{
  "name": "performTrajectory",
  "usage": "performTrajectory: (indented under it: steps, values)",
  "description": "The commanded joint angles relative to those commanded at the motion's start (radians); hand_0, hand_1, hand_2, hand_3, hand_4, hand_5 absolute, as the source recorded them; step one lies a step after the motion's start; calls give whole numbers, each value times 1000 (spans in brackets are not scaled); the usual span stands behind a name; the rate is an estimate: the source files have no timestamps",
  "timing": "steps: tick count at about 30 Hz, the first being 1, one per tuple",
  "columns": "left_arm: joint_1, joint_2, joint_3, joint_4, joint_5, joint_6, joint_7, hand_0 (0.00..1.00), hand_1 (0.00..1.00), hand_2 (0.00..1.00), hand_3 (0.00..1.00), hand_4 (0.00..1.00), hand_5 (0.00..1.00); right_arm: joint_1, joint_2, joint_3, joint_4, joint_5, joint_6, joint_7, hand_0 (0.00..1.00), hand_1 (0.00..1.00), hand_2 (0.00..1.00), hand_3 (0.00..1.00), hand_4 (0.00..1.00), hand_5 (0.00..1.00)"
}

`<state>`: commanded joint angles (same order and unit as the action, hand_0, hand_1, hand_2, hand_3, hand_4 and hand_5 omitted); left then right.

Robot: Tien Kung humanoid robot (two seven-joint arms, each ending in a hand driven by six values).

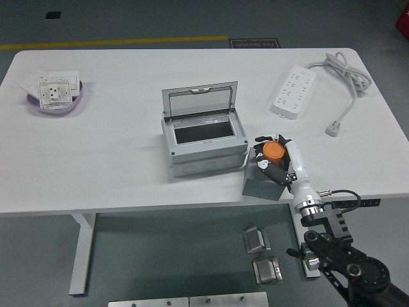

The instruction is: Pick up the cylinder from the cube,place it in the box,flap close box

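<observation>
The orange cylinder [274,151] stands on the grey cube [264,183] at the desk's [115,160] near edge, just right of the open box [203,137]; it looks small, light, rigid and smooth, best gripped around its sides. The right hand [273,157] reaches in from the lower right, fingers curled around the cylinder, apparently clasping it.

Worktop layout, as seen from my side

The box [204,141] sits mid-worktop [115,173] with its flap [199,100] raised behind it. Just right of it, at the near edge, stands the cube [263,185], and the cylinder [274,151] sits above its far side, inside my right hand [276,160], which comes in from the lower right. A bowl [56,102] holding switch plates [54,89] lies far left at the back; a power strip [294,91] lies back right, its cable [348,83] trailing further right.
</observation>
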<state>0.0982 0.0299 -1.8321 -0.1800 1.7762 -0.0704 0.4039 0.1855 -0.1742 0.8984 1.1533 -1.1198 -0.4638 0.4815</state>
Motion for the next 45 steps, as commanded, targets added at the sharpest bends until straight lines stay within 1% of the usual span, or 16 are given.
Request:
performTrajectory:
  steps: [4,5,13,16,18,21,26,30,34,35,40,41,45]
  values:
    - [0,-1,2,0,-4,2,-8,772,807,825,932,626,163,7,0,5,1,-27,-10,-11,509,390,426,288,2,2]
    - [1,-1,2,0,-5,2,-10,769,799,815,927,626,164,11,0,6,1,-36,-12,-15,517,360,416,275,2,2]
    - [1,0,14,0,-13,6,-21,764,793,806,921,625,168,37,1,10,0,-72,-17,-31,524,368,413,264,2,2]
    - [2,0,9,0,-5,7,-22,764,793,806,921,625,168,60,-2,-1,-1,-82,-18,-44,524,368,413,264,2,2]
    - [3,0,2,0,4,7,-21,765,791,804,918,623,167,87,-3,-12,0,-113,-20,-69,532,373,422,262,2,2]
    - [4,1,-8,0,17,7,-20,765,791,804,918,623,167,139,-3,-31,5,-177,-15,-128,532,373,422,262,2,2]
    - [6,7,-21,0,31,8,-19,764,788,802,910,623,167,238,7,-74,2,-309,31,-244,533,378,424,258,2,2]
    - [4,9,-21,0,33,9,-18,762,788,800,909,624,171,322,30,-118,-33,-420,79,-342,525,368,422,251,2,2]
    - [3,12,-20,0,35,11,-17,762,788,800,909,624,171,410,58,-164,-96,-522,115,-431,525,368,422,251,2,2]
    - [2,13,-20,0,37,11,-17,759,786,798,907,621,174,426,64,-172,-110,-540,120,-443,473,330,418,248,2,2]
    - [0,17,-21,0,42,12,-16,759,786,798,907,621,174,500,90,-215,-190,-589,139,-468,473,330,418,248,2,2]
    - [0,17,-21,0,42,12,-16,759,785,798,905,619,176,510,93,-223,-202,-589,140,-469,272,285,417,250,2,2]
    - [-5,19,-11,0,37,12,-17,759,785,798,905,619,176,552,102,-276,-252,-566,147,-465,272,285,417,250,2,2]
